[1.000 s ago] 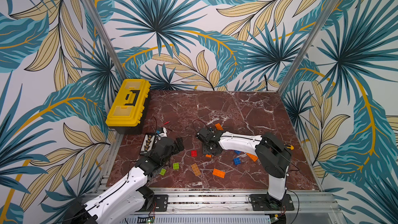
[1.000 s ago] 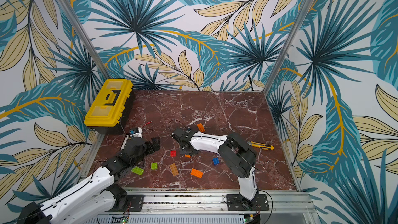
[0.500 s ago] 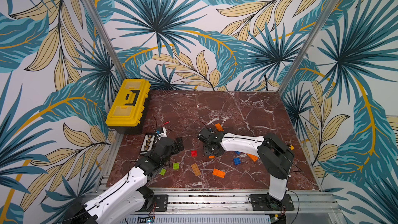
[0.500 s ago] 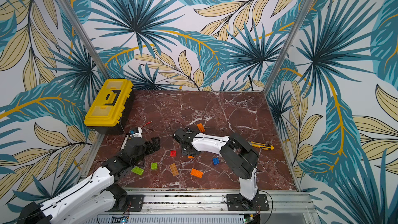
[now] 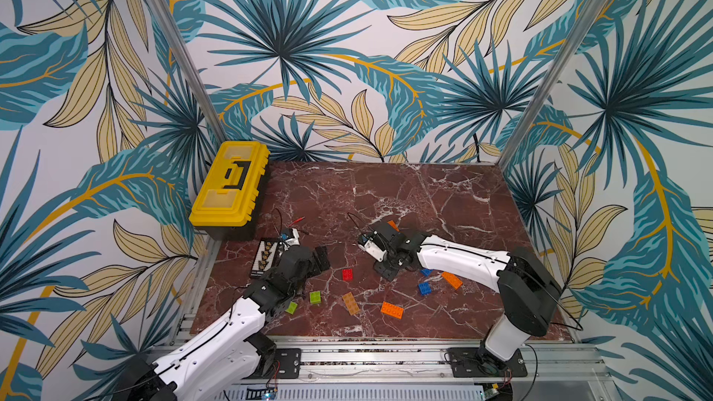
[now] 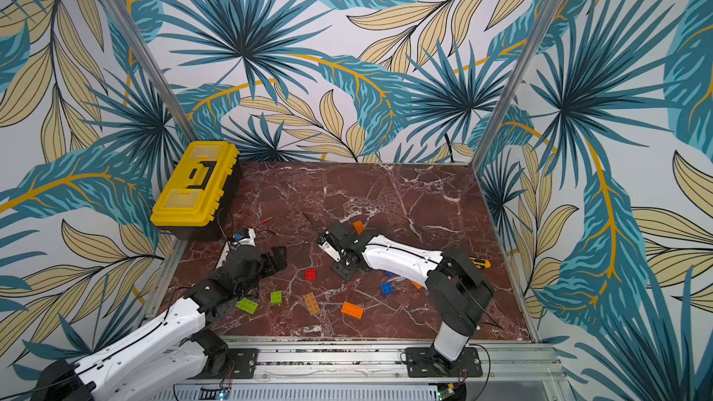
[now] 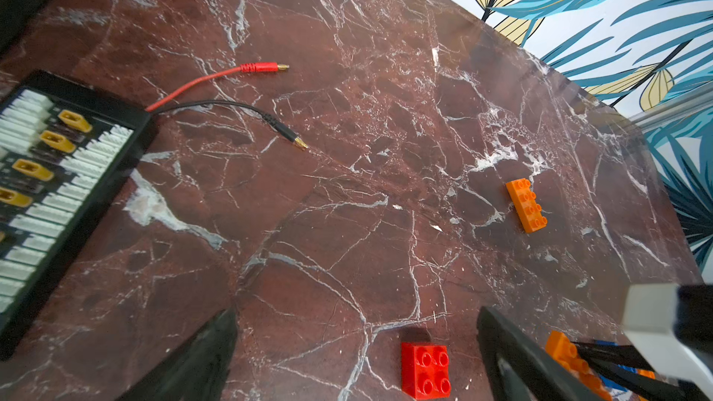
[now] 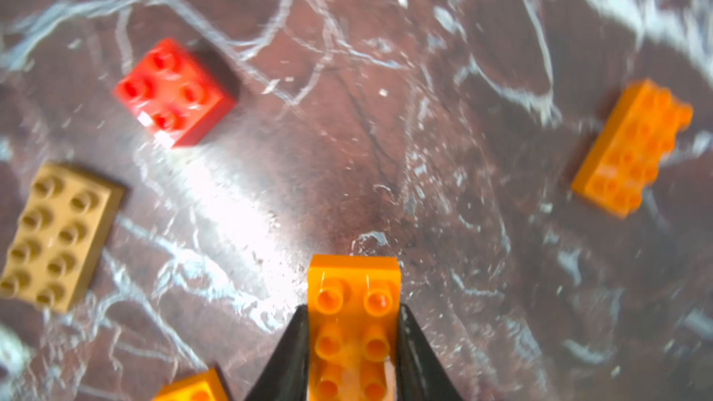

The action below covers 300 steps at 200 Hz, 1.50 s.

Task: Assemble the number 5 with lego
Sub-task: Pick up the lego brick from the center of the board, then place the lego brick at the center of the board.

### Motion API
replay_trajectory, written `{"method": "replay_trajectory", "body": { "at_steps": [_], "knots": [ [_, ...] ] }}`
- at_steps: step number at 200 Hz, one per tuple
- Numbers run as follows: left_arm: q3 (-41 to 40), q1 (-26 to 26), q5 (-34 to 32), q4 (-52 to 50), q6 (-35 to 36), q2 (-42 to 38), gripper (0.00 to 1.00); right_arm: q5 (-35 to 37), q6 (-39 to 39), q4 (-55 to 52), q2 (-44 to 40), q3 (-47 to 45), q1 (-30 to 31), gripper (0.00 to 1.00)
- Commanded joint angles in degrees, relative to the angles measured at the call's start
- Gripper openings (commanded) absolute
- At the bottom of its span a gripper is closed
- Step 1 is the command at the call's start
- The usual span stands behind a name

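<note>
The right gripper (image 8: 353, 312) pinches an orange brick (image 8: 354, 279) between its jaws, while the left gripper (image 7: 355, 322) gapes wide, holding nothing

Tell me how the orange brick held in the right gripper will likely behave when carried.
The orange brick looks like rigid moulded plastic, so it should not bend. Its glossy flat sides may slip in the right gripper, which pinches them. Small beside the gripper, it is probably light.

Glossy studded plastic orange brick (image 8: 353, 325) over polished, veined red-brown marble table (image 8: 347, 129).
</note>
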Motion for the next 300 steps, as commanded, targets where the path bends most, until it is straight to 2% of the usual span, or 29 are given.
{"method": "replay_trajectory", "body": {
  "at_steps": [1,17,86,167,175,182,198,206,215,228,240,263,275,281,289,300],
  "knots": [
    [0.0,0.8,0.1,-1.8,-0.4,0.6,1.0,-4.7,-15.8,-2.1,1.2,0.4,-0.6,0.36],
    [-0.2,1.4,0.5,-3.3,-0.4,0.6,1.0,-7.5,-19.1,-3.9,3.0,2.0,-2.7,0.37],
    [-0.7,3.3,2.8,-2.5,0.1,0.6,1.0,-11.6,-29.8,-4.3,8.8,5.3,-4.6,0.37],
    [-0.9,3.6,3.7,-0.8,0.4,0.6,1.0,-12.7,-34.8,-7.1,15.0,9.6,-4.8,0.35],
    [-0.9,3.6,3.8,-0.8,0.4,0.4,1.0,-12.0,-34.9,-6.8,14.9,9.5,-4.8,0.4],
    [-1.0,3.6,4.0,-0.6,0.6,0.4,1.0,-11.0,-34.2,-5.8,14.3,9.2,-4.8,0.52],
    [-1.0,3.5,4.7,-0.2,1.2,0.3,1.0,-10.2,-33.1,-3.2,11.5,7.9,-4.8,0.62],
    [-1.1,3.5,5.2,0.3,1.5,0.3,1.0,-9.7,-32.8,-2.0,9.9,7.0,-4.8,0.72],
    [-1.1,3.5,5.9,1.2,1.7,0.5,1.0,-9.0,-31.4,-0.6,8.1,6.5,-4.8,0.73],
    [-0.9,3.5,7.6,2.3,2.3,0.8,1.0,-8.4,-27.5,0.2,4.9,6.0,-4.9,0.74],
    [-0.3,3.5,9.4,2.9,2.8,1.0,1.0,-7.0,-19.9,3.9,0.6,3.7,-5.0,0.74],
    [0.5,3.5,15.2,5.3,3.1,1.9,1.0,-2.4,6.5,13.7,-9.9,-3.1,-6.6,0.73],
    [0.5,3.3,19.0,8.1,2.8,3.3,1.0,1.3,24.4,15.8,-14.8,-7.5,-8.3,0.73],
    [0.7,3.1,20.8,9.6,2.4,4.3,1.0,0.5,32.4,15.1,-17.0,-9.5,-9.7,0.73],
    [1.2,2.6,23.3,11.4,2.2,6.1,1.0,-2.6,39.3,13.6,-19.4,-12.7,-11.6,0.7],
    [2.9,1.4,26.6,12.3,2.2,9.2,1.0,-2.5,46.4,10.5,-22.7,-17.0,-13.3,0.71]
  ]
}}
